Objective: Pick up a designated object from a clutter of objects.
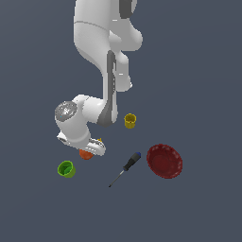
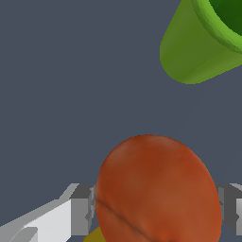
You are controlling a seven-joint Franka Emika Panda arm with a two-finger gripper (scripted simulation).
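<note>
The orange-red ball [image 2: 158, 191] fills the space between my gripper [image 2: 156, 210] fingers in the wrist view. One finger [image 2: 82, 210] and the other finger [image 2: 231, 208] press against its two sides, so the gripper is shut on it. In the exterior view only a sliver of the ball [image 1: 85, 154] shows under my hand [image 1: 92, 147], low over the floor. A tiny yellow block [image 2: 96, 234] peeks out beside the ball. The green cup [image 1: 66, 168] [image 2: 203, 40] lies close by.
A yellow cup [image 1: 130, 120] stands behind the hand. The black-and-blue-handled screwdriver [image 1: 125, 168] lies toward the exterior view's right, with the dark red bowl [image 1: 164, 161] beyond it. The arm's white links rise over the scene's upper middle.
</note>
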